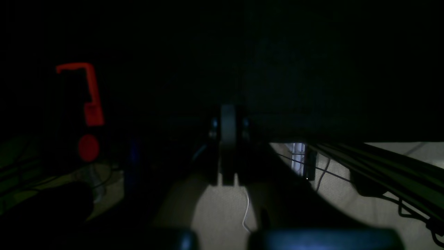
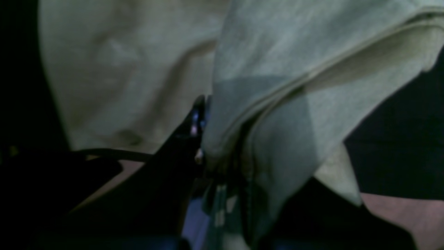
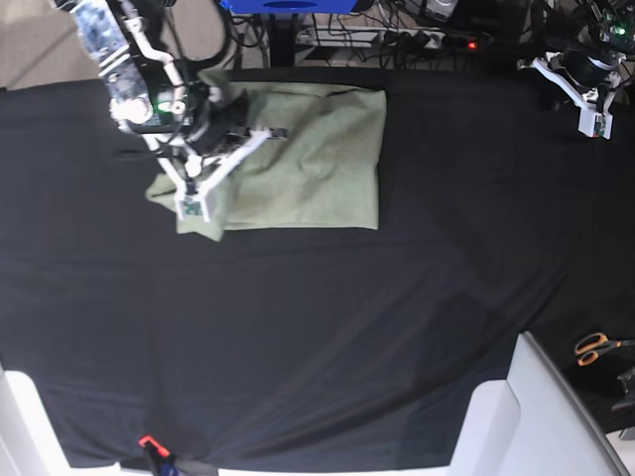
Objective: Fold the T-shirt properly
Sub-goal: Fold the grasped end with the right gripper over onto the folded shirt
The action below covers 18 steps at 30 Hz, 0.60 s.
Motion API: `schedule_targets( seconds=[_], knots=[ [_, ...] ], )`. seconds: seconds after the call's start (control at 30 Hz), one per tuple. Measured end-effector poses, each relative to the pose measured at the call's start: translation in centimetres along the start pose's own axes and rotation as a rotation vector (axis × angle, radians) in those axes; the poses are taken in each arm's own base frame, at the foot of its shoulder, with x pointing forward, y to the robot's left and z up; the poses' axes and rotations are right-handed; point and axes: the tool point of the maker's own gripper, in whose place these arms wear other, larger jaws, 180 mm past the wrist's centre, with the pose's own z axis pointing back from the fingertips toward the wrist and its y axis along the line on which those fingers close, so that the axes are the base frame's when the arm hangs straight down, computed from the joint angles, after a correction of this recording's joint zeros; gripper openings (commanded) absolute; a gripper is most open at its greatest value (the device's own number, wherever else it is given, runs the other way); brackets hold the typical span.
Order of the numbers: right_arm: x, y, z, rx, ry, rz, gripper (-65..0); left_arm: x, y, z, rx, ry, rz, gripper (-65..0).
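Observation:
The pale sage-green T-shirt (image 3: 308, 159) lies partly folded on the black tablecloth (image 3: 327, 327) at the back left in the base view. My right gripper (image 3: 260, 135) is over its left part and is shut on a bunched fold of the shirt (image 2: 277, 104). The cloth drapes from between the dark fingers (image 2: 187, 139) in the right wrist view. My left gripper (image 3: 544, 71) is pulled back at the table's far right corner, away from the shirt. In the dark left wrist view its fingers (image 1: 227, 139) stand together and hold nothing.
Orange-handled scissors (image 3: 593, 347) lie at the right edge. White blocks (image 3: 516, 416) stand at the front right and front left corners. A power strip (image 3: 427, 40) and cables lie behind the table. A red clamp-like object (image 1: 88, 93) and floor cables (image 1: 381, 173) show in the left wrist view.

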Motion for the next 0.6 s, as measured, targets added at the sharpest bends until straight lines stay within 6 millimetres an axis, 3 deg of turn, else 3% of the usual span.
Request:
schedule_targets(
  seconds=[0.3,0.5,0.6],
  knots=[
    [1.0,1.8,0.0,-0.006,-0.045,-0.008,-65.0,0.0,0.0,0.0,0.000,0.000,0.000,-65.0],
    [-0.7,4.9,0.1,0.057,-0.012,0.062,-65.0,0.0,0.0,0.0,0.000,0.001,0.000,-65.0],
    [-1.2,5.1,-0.4,0.058,0.005,0.068,-65.0,0.0,0.0,0.0,0.000,0.001,0.000,-65.0]
  ],
)
